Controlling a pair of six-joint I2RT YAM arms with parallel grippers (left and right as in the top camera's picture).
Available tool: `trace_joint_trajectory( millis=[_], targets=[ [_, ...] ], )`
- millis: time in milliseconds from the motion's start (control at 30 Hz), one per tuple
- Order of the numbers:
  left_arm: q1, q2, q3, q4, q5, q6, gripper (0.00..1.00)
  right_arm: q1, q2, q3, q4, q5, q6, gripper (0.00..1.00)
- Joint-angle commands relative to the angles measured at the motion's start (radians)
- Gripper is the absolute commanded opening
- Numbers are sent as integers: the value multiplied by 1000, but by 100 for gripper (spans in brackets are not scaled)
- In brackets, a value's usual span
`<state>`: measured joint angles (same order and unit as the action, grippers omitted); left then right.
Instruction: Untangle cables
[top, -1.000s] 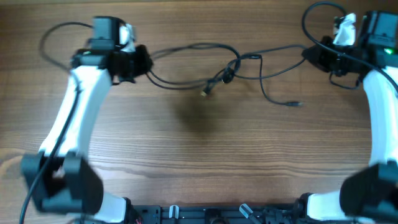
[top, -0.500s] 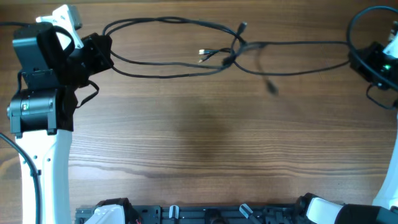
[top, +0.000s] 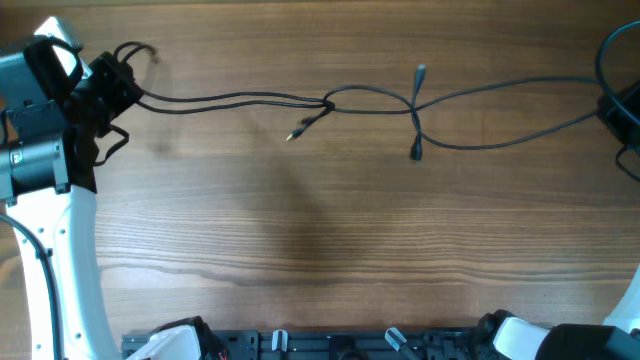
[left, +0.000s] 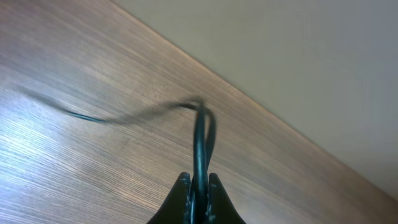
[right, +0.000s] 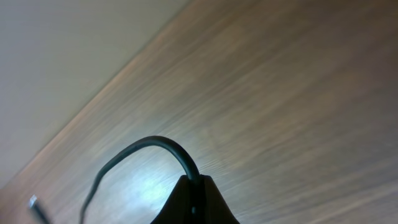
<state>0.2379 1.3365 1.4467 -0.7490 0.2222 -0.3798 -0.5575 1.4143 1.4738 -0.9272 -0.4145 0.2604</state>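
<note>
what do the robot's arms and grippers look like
The left arm has a smooth white link, a black boxy joint housing and a black wire alongside. The left gripper and right gripper are black, tapering to narrow tips. The right arm shows a black end with a looped wire, and white and black parts at the lower right.

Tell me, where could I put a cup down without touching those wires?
Free: the wide bare table between the cables and the black base rail. Crowded: the far strip, where cables stretch from left gripper to right gripper, knotted midway.

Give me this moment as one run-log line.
left gripper: shut on cables | right gripper: shut on cables | cables: stretched between grippers | knot: mid-span, not yet undone
</note>
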Motion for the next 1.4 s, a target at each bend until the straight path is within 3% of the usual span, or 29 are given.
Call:
trace_joint_trajectory(
  millis=[0,400,700,900,1100,1367],
  targets=[
    [-39,36,13,7,132,-17,4,66,-4,2,6,-142,-98,4],
    [-319,59,13,16,163,-18,4,356,2,2,4,-91,-119,4],
    [-359,96,12,32,163,-43,4,457,43,20,95,-66,-50,4],
    [-438,245,12,30,163,-74,4,456,-21,195,118,-69,-24,4],
    [-472,424,12,0,109,-75,4,451,-51,239,143,-28,-24,4],
    [-470,619,12,-37,72,-74,4,366,-50,653,231,98,2,4]
  ],
)
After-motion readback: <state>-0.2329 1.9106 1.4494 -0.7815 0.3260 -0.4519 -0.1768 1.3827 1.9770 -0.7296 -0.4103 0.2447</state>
